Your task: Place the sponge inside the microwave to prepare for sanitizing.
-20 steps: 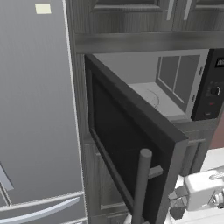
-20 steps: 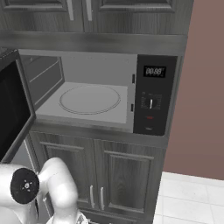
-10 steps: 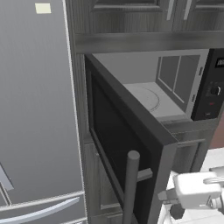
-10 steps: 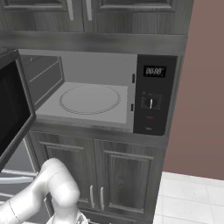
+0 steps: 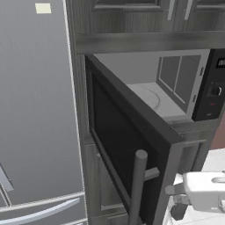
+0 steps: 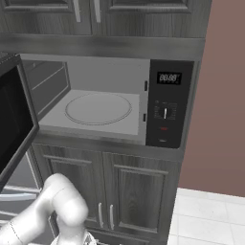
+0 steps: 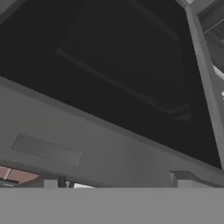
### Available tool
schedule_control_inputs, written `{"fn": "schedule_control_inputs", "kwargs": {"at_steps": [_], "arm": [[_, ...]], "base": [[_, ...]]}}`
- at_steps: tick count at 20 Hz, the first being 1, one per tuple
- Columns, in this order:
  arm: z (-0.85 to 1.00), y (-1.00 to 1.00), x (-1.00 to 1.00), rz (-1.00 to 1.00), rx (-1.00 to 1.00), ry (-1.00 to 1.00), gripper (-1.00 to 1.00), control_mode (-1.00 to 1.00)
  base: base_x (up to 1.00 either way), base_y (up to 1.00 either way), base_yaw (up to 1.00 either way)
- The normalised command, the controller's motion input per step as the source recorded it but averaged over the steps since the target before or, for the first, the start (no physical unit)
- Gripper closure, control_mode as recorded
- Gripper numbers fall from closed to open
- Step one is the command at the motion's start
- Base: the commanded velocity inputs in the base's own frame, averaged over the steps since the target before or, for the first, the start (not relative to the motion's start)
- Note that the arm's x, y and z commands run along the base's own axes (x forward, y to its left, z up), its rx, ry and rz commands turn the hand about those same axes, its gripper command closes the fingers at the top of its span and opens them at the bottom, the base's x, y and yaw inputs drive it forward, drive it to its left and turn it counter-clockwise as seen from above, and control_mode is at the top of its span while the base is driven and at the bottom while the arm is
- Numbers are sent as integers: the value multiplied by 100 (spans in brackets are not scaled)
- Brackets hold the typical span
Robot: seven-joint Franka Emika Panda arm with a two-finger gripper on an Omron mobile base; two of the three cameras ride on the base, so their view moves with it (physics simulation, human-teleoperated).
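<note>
Microwave [image 6: 119,103] door open | display [image 6: 169,77] reads 00:00

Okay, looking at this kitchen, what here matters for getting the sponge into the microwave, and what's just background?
Part of the job:
microwave, door swung open
turntable inside, bare
door handle

Just background:
fridge
upper cabinets
lower cabinet doors
control panel

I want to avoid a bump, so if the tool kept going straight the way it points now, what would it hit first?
Most likely the open microwave door: the hand view looks straight at its dark glass and grey frame at close range. The tool sits low beside the door's bar handle. Depth is hard to judge.
</note>
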Motion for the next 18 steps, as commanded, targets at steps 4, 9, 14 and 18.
{"fn": "schedule_control_inputs", "kwargs": {"at_steps": [4,9,14,18], "arm": [[0,-82,0,0,0,7,-100,-100],[0,-57,-4,0,0,1,-100,-100],[-1,-38,-4,1,0,1,-100,-100],[-4,-18,-1,4,-2,1,-100,-100]], "base": [[0,0,0],[0,0,0],[0,0,0],[0,0,0]]}}
